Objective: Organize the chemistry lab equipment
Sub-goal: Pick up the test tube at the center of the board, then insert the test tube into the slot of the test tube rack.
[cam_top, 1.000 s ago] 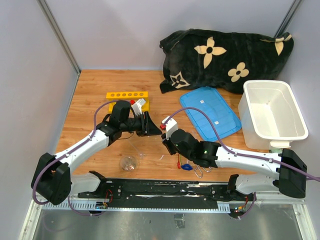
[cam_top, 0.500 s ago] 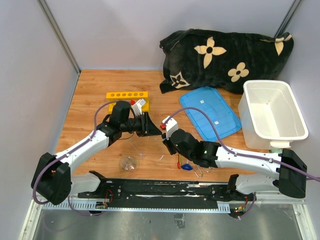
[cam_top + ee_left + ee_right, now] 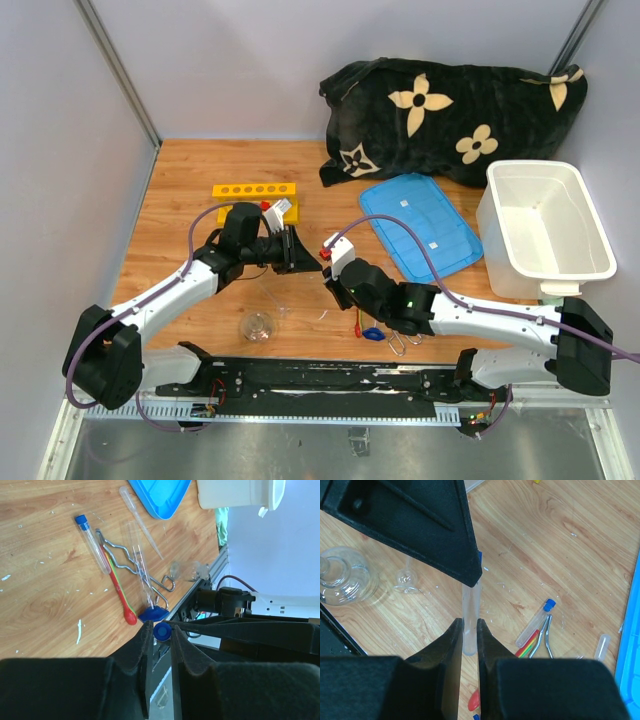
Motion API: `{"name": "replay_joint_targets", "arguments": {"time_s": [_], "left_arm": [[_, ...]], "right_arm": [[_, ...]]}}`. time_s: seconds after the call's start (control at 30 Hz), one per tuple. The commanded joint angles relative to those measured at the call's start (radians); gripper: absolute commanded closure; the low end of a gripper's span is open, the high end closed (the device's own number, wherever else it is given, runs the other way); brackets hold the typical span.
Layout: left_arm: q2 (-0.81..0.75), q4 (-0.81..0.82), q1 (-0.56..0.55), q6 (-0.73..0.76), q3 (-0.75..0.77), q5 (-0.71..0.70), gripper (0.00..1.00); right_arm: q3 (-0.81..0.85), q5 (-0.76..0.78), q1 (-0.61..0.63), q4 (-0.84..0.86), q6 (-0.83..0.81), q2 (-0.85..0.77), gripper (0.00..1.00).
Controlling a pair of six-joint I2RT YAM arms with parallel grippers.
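Blue-capped test tube (image 3: 470, 605), light, slick, likely brittle: left tool (image 3: 160, 632) pinches its cap, right tool (image 3: 470, 625) clamps its barrel gently.

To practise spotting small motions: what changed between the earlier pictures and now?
The left gripper and right gripper, both clamped on one test tube, stayed in place as the left one closed. The yellow rack, flask, tongs, blue lid and tub stayed put.

Matt, grained wood for the table (image 3: 180, 190). Clear, glossy glass in the flask (image 3: 258, 326); same clear gloss on the tube (image 3: 470, 625), with a blue plastic cap (image 3: 161, 631). Bright bare metal in the tongs (image 3: 543, 639). Smooth plastic for lid (image 3: 420, 225), tub (image 3: 497, 225), rack (image 3: 255, 189). Soft, fuzzy cloth (image 3: 450, 110).
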Motion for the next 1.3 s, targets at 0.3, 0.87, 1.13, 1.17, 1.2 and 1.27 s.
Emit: {"name": "replay_joint_targets", "arguments": {"time_s": [0.3,0.87,1.13,1.17,1.2,1.27], "left_arm": [[-0.007,-0.033,-0.008,0.040,0.015,-0.041,1.00],[-0.062,-0.358,-0.008,0.222,0.208,-0.393,1.00],[-0.103,-0.572,0.008,0.314,0.320,-0.848,1.00],[-0.112,-0.575,0.023,0.321,0.322,-0.874,1.00],[-0.121,-0.574,0.046,0.326,0.320,-0.891,1.00],[-0.139,-0.561,0.103,0.338,0.308,-0.906,1.00]], "right_arm": [[-0.002,0.007,0.016,0.007,-0.007,0.004,0.94],[-0.077,-0.025,0.024,0.036,0.000,-0.128,0.66],[-0.074,-0.011,0.023,0.003,0.017,-0.080,0.67],[-0.074,-0.008,0.024,0.003,0.016,-0.076,0.67],[-0.073,-0.004,0.023,0.002,0.016,-0.072,0.67],[-0.069,0.000,0.023,-0.002,0.013,-0.065,0.67]]}}
